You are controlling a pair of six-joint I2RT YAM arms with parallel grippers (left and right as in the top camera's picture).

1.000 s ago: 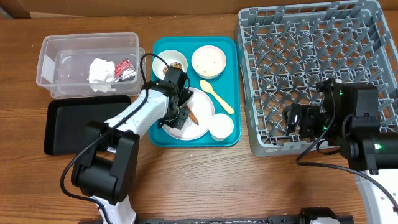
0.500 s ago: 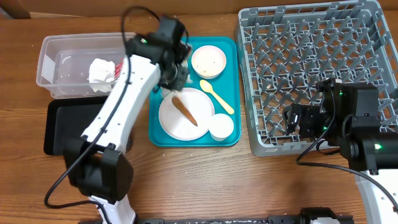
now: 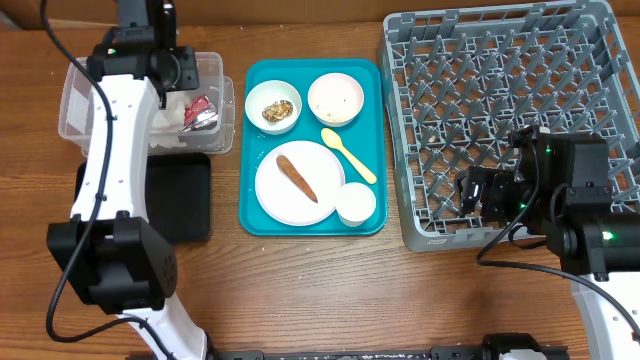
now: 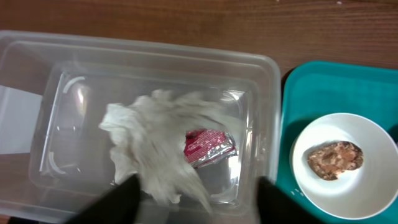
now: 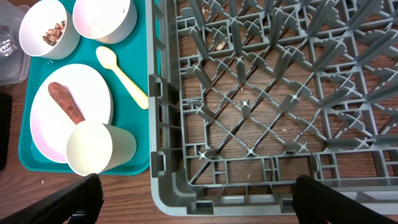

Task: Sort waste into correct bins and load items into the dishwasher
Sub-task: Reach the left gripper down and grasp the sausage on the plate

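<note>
My left gripper (image 3: 170,78) hangs over the clear tub (image 3: 80,75), open, its fingers (image 4: 118,199) spread wide with nothing between them. Just below them a crumpled white napkin (image 4: 155,140) shows blurred inside the tub (image 4: 267,93), beside the red wrapper (image 4: 208,146) (image 3: 200,112). The black tray (image 3: 185,195) lies in front of the tub. On the teal tray (image 3: 250,215) are a plate (image 3: 285,200) with a brown lump (image 3: 297,177), a bowl (image 3: 272,107) of brown food, a second bowl (image 3: 335,98), a yellow spoon (image 3: 348,155) and a cup (image 3: 355,203). My right gripper (image 3: 468,190) is open at the dish rack's (image 3: 500,100) near left corner.
The rack's grey grid (image 5: 186,193) sits directly under my right gripper (image 5: 199,205), with the cup (image 5: 99,148) and plate (image 5: 93,93) just left of it. Bare wood runs along the table's front.
My left arm swung from the plate up and left to above the clear tub, and its jaws went from shut to open. The right arm has not moved.
</note>
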